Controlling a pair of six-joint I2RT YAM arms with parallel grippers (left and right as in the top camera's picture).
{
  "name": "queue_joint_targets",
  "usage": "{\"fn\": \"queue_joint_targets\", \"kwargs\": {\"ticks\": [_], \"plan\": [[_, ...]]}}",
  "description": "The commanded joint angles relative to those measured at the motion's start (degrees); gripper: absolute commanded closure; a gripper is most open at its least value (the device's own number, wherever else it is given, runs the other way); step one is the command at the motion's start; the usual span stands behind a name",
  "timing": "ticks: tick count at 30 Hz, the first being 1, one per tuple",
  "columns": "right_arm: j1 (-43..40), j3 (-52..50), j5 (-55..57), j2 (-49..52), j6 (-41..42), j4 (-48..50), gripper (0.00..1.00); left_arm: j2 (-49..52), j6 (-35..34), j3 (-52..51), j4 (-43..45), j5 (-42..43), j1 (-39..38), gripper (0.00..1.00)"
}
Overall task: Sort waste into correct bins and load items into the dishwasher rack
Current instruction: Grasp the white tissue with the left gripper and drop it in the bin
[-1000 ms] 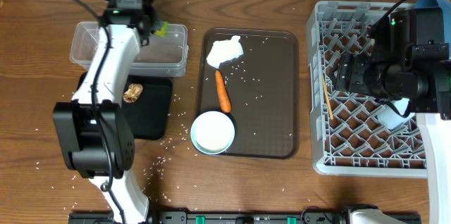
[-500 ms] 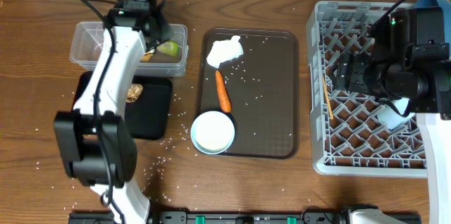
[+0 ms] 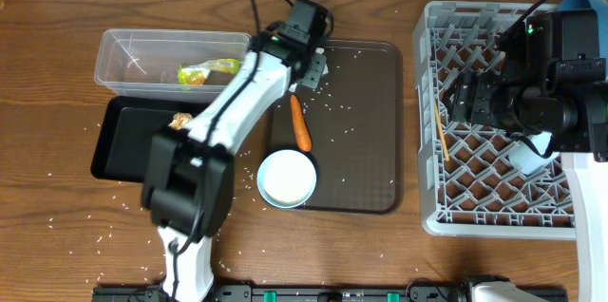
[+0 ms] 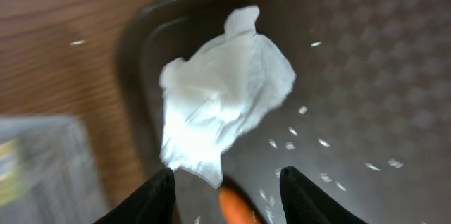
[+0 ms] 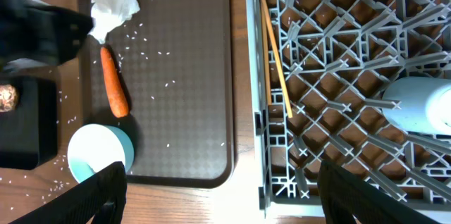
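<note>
Left gripper (image 4: 225,182) half-spread, empty, poised over crumpled white tissue (image 4: 222,104) (far-left corner of brown tray (image 3: 366,150)); tissue lies straight ahead of it. Left arm nearer.

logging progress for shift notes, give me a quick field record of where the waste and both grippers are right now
left gripper: open, empty, poised at the tissue
right gripper: open, empty, over the dishwasher rack
tissue: on brown tray, corner nearest the tub
carrot: on brown tray
wrapper: in clear tub
brown lump: in black tray
blue-lined cup: on brown tray, not yet racked
</note>
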Motion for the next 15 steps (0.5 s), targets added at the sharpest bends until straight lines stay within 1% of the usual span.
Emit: {"fn": "queue_joint_targets", "kwargs": {"ticks": [1,4,10,15], "plan": [[0.2,0.0,0.0,0.1,0.6,0.0,0.20,2.6,6.0,-0.7,3.0,3.5,0.8,0.51],[0.2,0.0,0.0,0.1,0.6,0.0,0.20,5.3,7.6,-0.7,6.8,3.4,0.8,0.51],[0.2,0.0,0.0,0.1,0.5,-0.2,0.20,9.4,8.0,-0.7,13.0,3.4,0.8,0.51],[0.2,0.0,0.0,0.1,0.5,-0.7,0.20,11.8,8.0,-0.7,14.3,3.4,0.8,0.51]]}}
